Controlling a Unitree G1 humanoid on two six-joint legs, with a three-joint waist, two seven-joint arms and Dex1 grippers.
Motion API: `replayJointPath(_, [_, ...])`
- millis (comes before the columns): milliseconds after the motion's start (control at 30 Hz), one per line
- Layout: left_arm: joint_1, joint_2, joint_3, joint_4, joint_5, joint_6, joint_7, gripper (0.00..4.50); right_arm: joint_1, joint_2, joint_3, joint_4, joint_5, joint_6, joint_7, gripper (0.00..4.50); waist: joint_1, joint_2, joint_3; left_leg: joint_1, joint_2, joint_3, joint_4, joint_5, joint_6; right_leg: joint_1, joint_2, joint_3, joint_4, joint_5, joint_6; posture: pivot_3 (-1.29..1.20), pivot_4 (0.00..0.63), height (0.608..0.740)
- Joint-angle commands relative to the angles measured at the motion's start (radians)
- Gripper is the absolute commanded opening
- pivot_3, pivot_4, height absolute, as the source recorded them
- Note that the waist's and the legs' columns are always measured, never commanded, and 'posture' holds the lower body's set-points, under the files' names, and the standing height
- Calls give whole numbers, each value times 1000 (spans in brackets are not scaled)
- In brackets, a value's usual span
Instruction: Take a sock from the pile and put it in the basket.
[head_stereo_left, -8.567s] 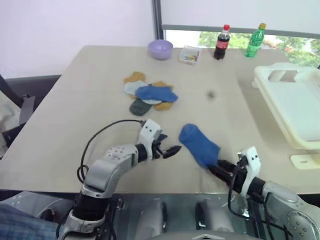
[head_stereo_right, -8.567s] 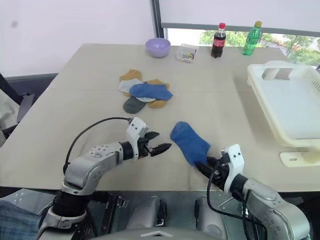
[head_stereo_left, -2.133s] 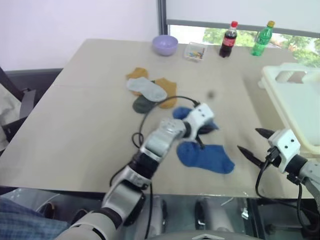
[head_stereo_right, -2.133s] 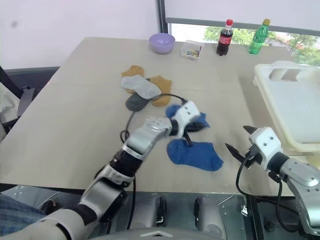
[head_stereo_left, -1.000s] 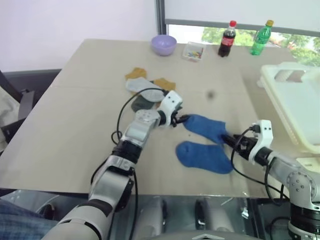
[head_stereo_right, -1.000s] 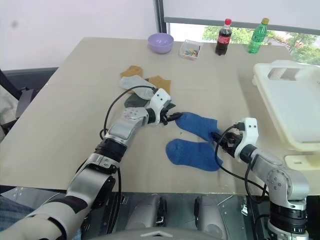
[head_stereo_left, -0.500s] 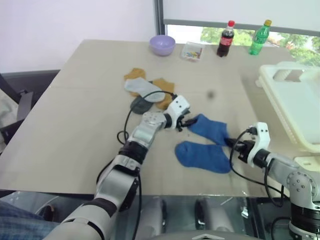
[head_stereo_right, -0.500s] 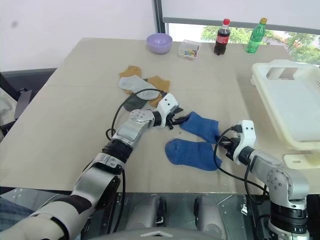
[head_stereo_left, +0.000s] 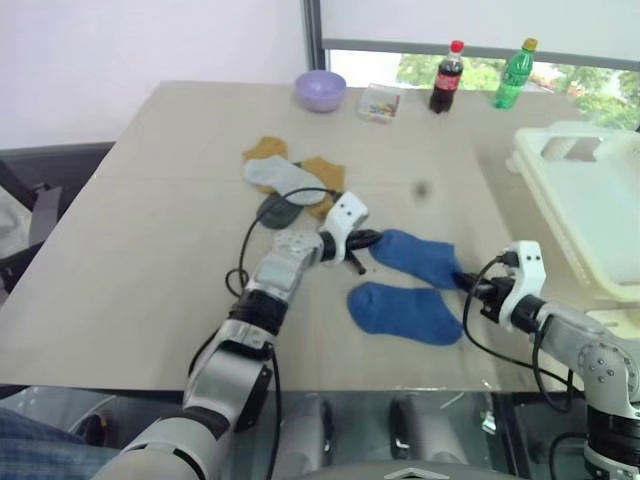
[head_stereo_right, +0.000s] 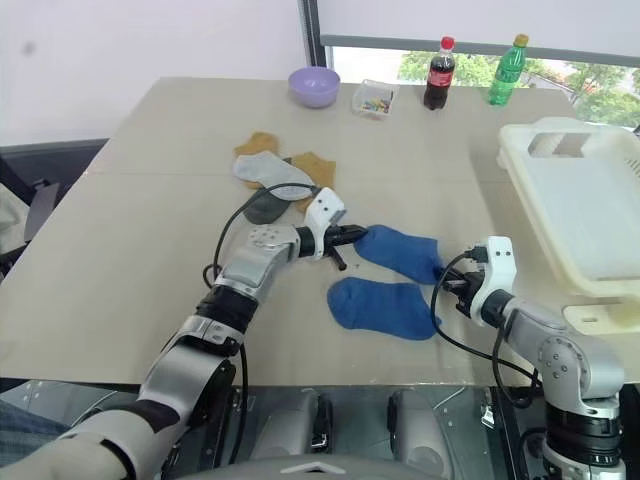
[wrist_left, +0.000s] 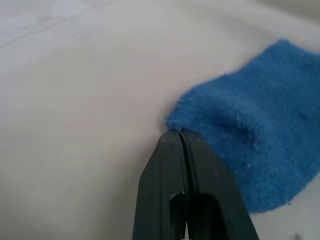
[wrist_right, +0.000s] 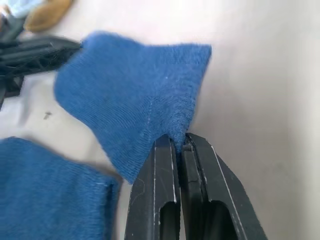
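Socks in a mustard, grey and green pile (head_stereo_left: 291, 182) lie mid-frame on the beige worktop (head_stereo_left: 150, 250), window behind, both claws (head_stereo_left: 372, 238) (head_stereo_left: 462, 281) clamped on a blue sock (head_stereo_left: 415, 256).

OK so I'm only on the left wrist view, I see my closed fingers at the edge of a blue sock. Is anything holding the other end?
Observer: Yes. The right gripper is shut on the opposite edge of the same blue sock.
Operator: Is that the only blue sock out there?
Observer: No. A second blue sock lies flat on the table, nearer the robot than the held one.
Operator: Where's the basket from here?
Observer: The cream-white basket stands at the table's right edge, beyond the right gripper.
Operator: And the pile?
Observer: The pile, with orange, grey and dark green socks, lies behind the left gripper.
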Motion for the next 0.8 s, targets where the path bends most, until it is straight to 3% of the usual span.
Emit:
replayJointPath(33, [32,30,70,-219,-131,171,-27,33,-29,-31,-39,-98,76,21,11,0,-4,0,0,0,0,0,0,0,0,0,0,0,0,1,1,0,150,736])
replayJointPath(233, [192,107,145,-643,-358,494,0,33,-12,-81,-83,-209,222,97,-17,0,-5,0,0,0,1,0,-2,0,0,0,0,0,-1,0,0,0,150,736])
replayJointPath(433, [316,183,184,-840,-473,633,49,33,78,-136,-141,-301,397,134,-77,0,1,0,0,1,0,0,-1,0,0,1,0,0,-1,-2,-1,0,150,736])
replayJointPath(633, [455,245,150,-975,-487,614,90,33,210,-202,-156,-351,563,95,-165,0,-3,-1,1,1,1,0,-1,0,0,1,0,1,-2,-3,-1,0,150,736])
replayJointPath(800, [533,205,121,-1036,-483,591,187,33,292,-236,-137,-362,624,39,-232,0,4,-1,1,2,2,0,-1,0,0,1,-1,1,-3,-3,-1,0,150,736])
